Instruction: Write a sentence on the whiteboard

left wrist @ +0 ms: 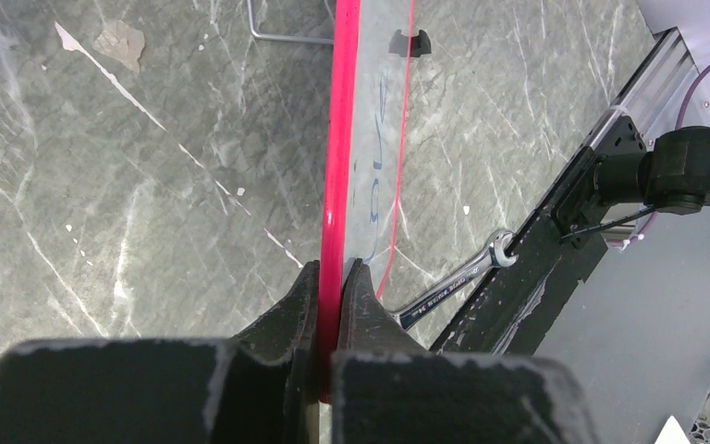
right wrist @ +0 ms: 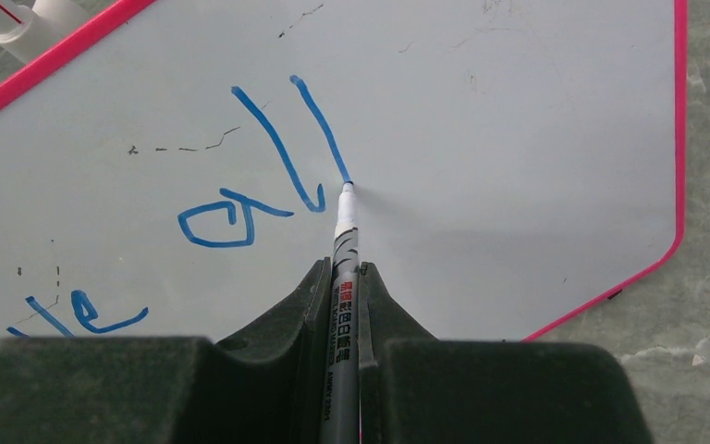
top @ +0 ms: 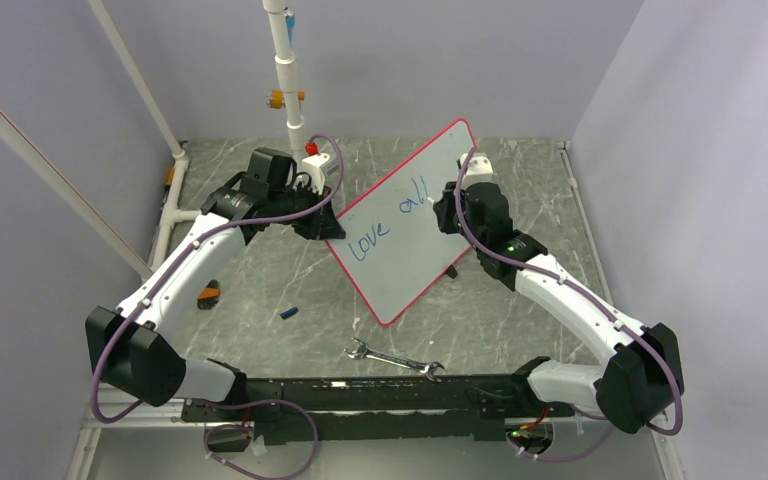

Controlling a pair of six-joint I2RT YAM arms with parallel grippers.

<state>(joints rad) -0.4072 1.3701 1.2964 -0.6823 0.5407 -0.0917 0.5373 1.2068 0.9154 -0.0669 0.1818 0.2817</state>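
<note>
Blue marker (right wrist: pixel 345 236) tip touches the whiteboard (right wrist: pixel 518 139), at the last stroke of "all" in the sentence (top: pixel 390 212). My right tool (right wrist: pixel 341 270) is clamped on the marker; my left tool (left wrist: pixel 331 268) pinches the whiteboard's red rim (left wrist: pixel 337 139), holding it tilted. Press too hard and I reckon it pivots, smearing the stroke.

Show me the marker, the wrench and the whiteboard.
marker (right wrist: pixel 345 245), right wrist view, on its printed barrel.
wrench (top: pixel 395 360), top external view, middle of its handle.
whiteboard (top: pixel 415 265), top external view, bare white face below the writing.

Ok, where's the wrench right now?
In the top view the wrench lies on the table near the centre, between the whiteboard's lower corner and the arms' base rail.
</note>
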